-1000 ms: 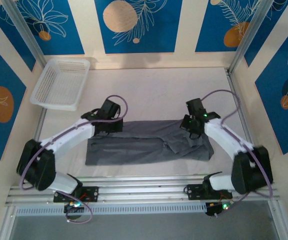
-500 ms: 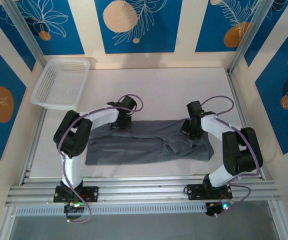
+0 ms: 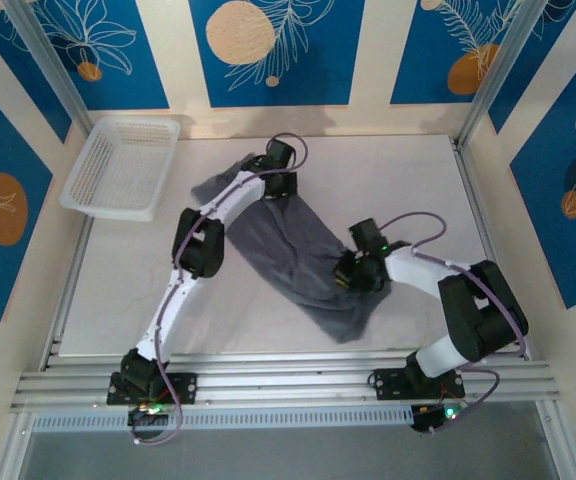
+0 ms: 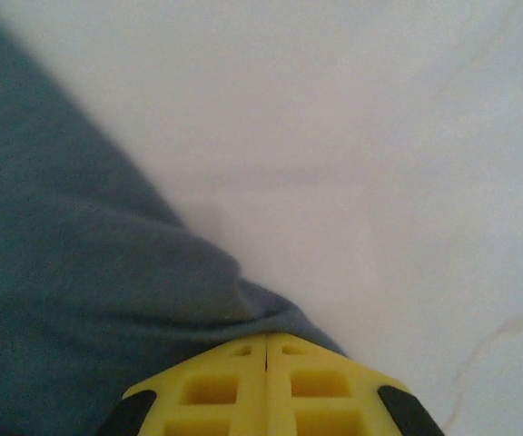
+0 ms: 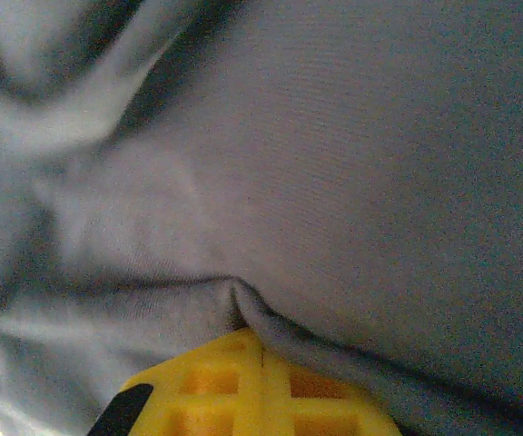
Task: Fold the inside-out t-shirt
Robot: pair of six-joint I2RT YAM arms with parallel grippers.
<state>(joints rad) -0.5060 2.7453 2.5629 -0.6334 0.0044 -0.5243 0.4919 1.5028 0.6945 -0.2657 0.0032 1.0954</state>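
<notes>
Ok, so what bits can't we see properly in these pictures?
Top view: sleeves and collar of the t-shirt, lost in bunched folds.
Top view: fingertips of the left hand, tucked under its own wrist.
Left wrist view: most of the t-shirt, cut off by left and bottom edges.
Right wrist view: which part the right hand pinches; too close, blurry.
</notes>
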